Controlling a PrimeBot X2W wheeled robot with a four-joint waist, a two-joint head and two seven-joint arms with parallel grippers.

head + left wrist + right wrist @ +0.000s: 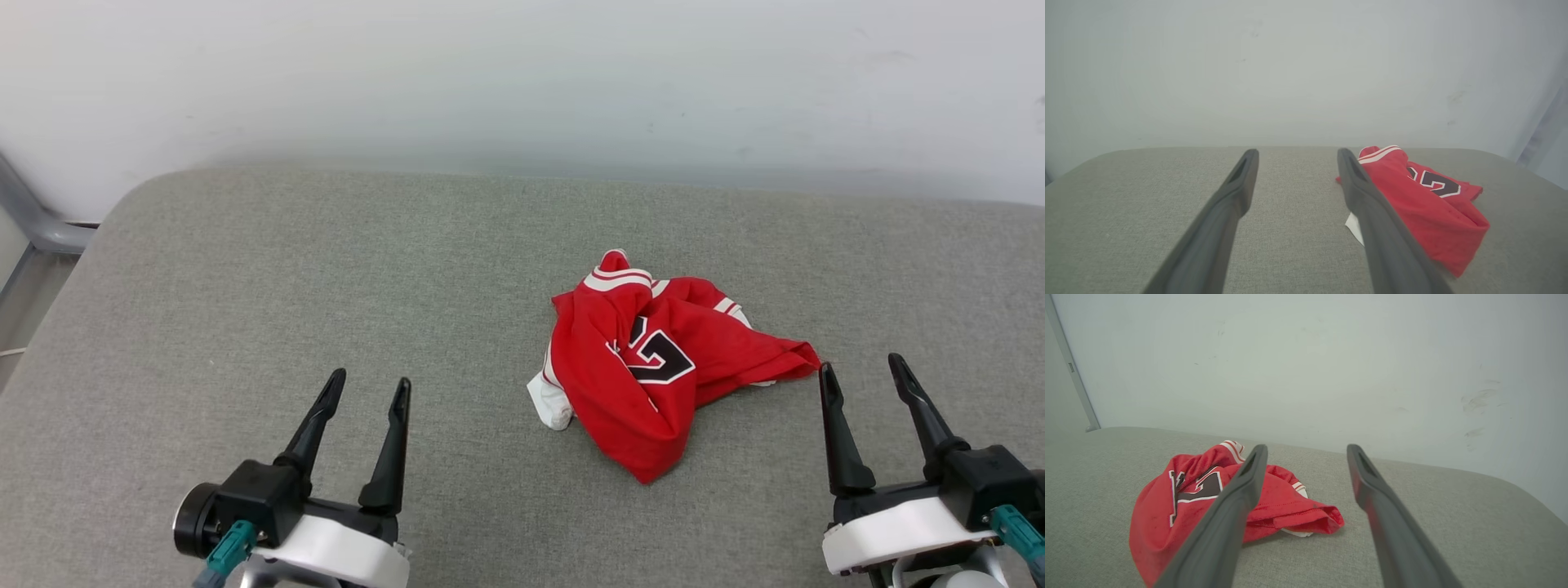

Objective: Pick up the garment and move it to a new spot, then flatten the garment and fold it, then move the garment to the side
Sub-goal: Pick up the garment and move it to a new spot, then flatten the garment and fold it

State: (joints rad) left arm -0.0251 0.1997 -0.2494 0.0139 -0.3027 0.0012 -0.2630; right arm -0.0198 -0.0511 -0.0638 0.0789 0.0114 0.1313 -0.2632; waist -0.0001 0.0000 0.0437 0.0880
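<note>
Nearest the head camera, at seven o'clock, the left end effector (pixel 369 380) stands with fingers spread wide and empty over the grey padded surface (pixel 245 269), well apart from the garment (pixel 645 367) at its three o'clock. The red shirt lies crumpled in a heap right of centre, so a pinch through several layers would likely lift a bunched wad that resists flattening. At five o'clock the right end effector (pixel 861 364), equally wide and empty, has its inner fingertip just beside the garment's pointed corner.
</note>
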